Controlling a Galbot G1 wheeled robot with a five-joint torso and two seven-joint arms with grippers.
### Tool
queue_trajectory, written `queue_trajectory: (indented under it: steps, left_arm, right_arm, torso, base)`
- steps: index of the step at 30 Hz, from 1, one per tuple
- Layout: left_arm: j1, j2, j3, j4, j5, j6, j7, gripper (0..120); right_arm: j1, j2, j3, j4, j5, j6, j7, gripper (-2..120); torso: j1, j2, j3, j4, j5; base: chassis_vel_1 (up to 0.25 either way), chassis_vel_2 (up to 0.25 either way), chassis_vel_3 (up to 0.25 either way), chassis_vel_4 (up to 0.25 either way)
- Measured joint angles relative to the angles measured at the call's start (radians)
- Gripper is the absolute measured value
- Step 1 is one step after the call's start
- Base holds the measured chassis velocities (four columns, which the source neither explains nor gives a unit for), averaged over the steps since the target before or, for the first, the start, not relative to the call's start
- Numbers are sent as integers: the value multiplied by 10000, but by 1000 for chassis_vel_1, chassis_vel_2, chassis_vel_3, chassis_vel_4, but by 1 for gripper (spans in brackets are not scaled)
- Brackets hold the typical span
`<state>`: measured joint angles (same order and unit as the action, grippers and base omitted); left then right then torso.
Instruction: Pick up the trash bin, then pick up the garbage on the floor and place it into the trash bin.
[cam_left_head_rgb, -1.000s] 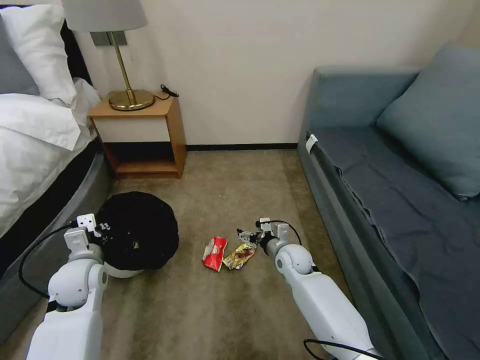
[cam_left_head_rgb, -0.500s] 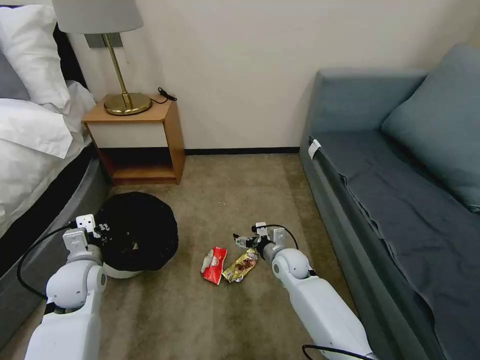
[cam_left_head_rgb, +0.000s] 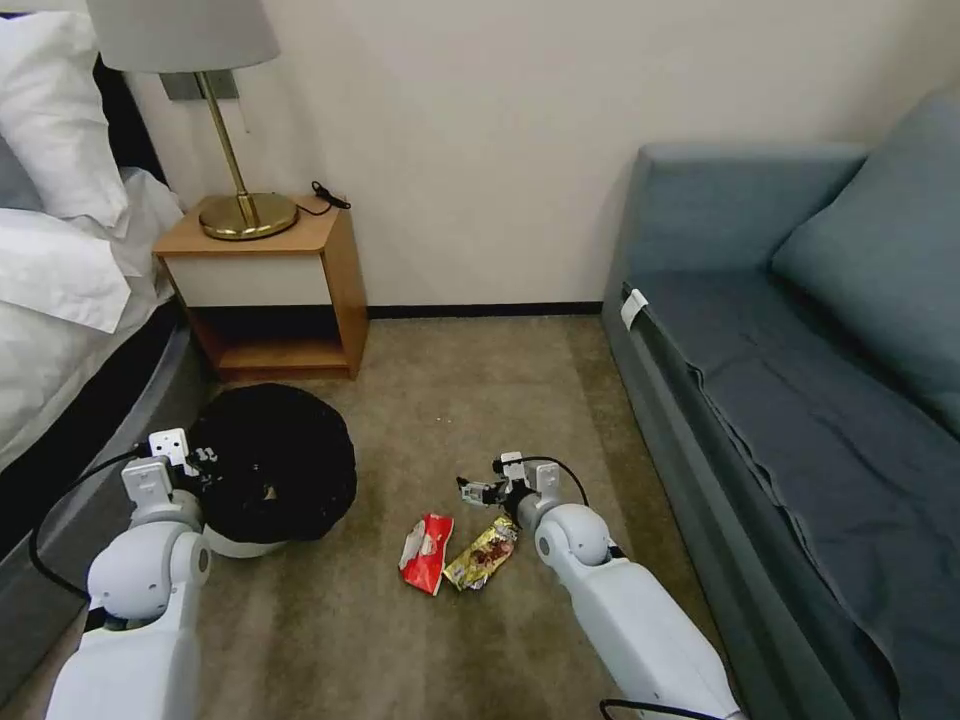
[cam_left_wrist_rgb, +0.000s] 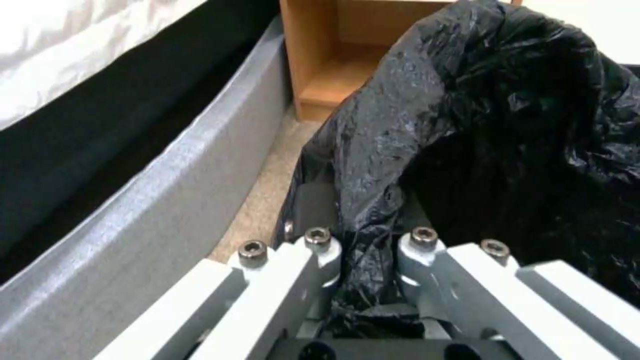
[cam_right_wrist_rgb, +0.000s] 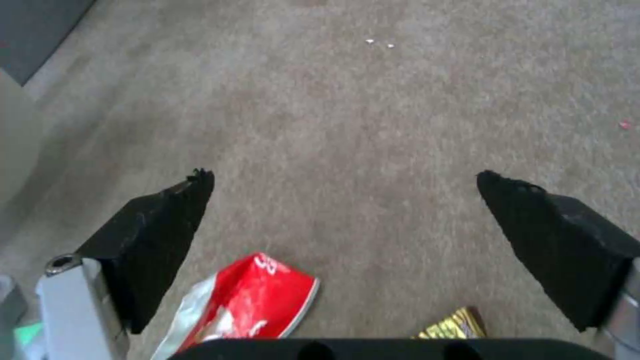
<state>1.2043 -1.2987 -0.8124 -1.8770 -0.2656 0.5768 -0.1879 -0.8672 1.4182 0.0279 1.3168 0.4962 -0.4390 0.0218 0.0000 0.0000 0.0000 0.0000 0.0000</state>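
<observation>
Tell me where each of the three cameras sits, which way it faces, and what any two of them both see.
Head view: on the robot's head, facing forward and down at the floor; both arms show.
Left wrist view: behind the left gripper, shut on the trash bin rim.
Right wrist view: above the open right gripper, facing down at the carpet.
Shared: head and right wrist views both show the red snack wrapper and gold-yellow wrapper.

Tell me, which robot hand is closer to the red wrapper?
The right gripper, open, hovers just beyond the red wrapper. The left gripper is farther off, shut on the trash bin rim beside the bed.
</observation>
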Motion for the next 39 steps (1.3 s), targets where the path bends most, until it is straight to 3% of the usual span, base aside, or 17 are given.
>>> queue_trajectory:
  steps: [16, 24, 33, 39]
  left_arm:
    - [129, -151, 162, -10, 66, 125, -70, 4]
    - [137, -285, 250, -366, 39, 211, -206, 4]
    - [199, -873, 634, -940, 43, 421, -599, 4]
    - [173, -1105, 784, -1207, 106, 506, -729, 4]
  right_arm:
    - [-269, 29, -544, 11, 331, -343, 225, 100]
    - [-234, -32, -929, 116, 619, -785, 466, 100]
    - [-133, -517, -2240, 970, 2427, -2622, 1561, 100]
    - [221, -635, -3378, 1311, 4153, -3028, 2619, 100]
  torso:
    - [0, 0, 0, 0, 0]
    - [0, 0, 0, 0, 0]
    - [0, 0, 0, 0, 0]
    - [0, 0, 0, 0, 0]
  base:
    - [-85, 88, 84, -81]
    - [-96, 97, 90, -93]
    - [-16, 17, 9, -14]
    - [0, 0, 0, 0]
